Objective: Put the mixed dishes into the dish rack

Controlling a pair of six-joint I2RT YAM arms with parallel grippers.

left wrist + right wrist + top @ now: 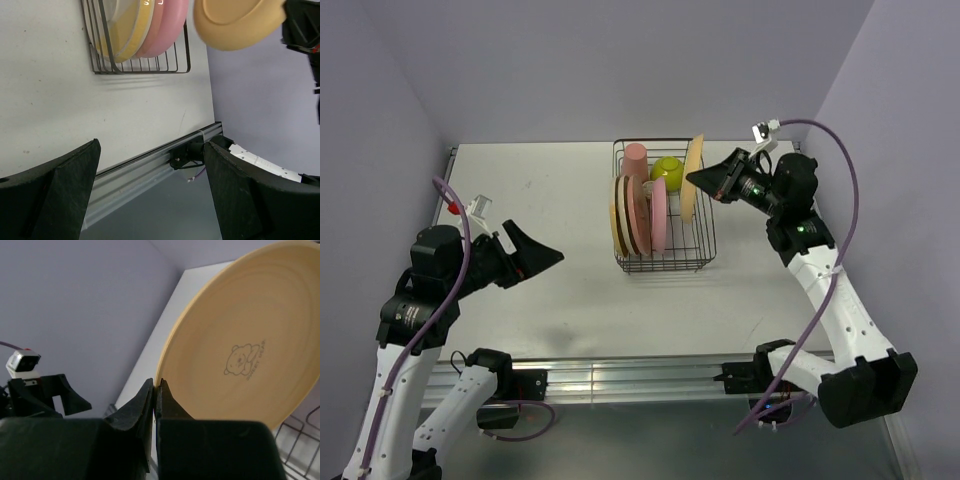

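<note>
The black wire dish rack (701, 262) stands mid-table. In it stand a cream-and-yellow plate (617, 216), a cream-and-pink plate (637, 218), a pink plate (659, 218), a salmon-pink tumbler (636, 160) and a lime-green bowl (667, 168). My right gripper (692, 178) is shut on the rim of an orange-yellow plate (692, 176), held upright over the rack's right side; the plate fills the right wrist view (240, 355) and shows a bear print. My left gripper (556, 257) is open and empty, left of the rack. The tiny grey cup shows partly in the rack.
The rack (145, 67) and the held plate (235, 22) show at the top of the left wrist view. The table's metal front rail (650, 375) runs along the near edge. Lilac walls close in the back and sides.
</note>
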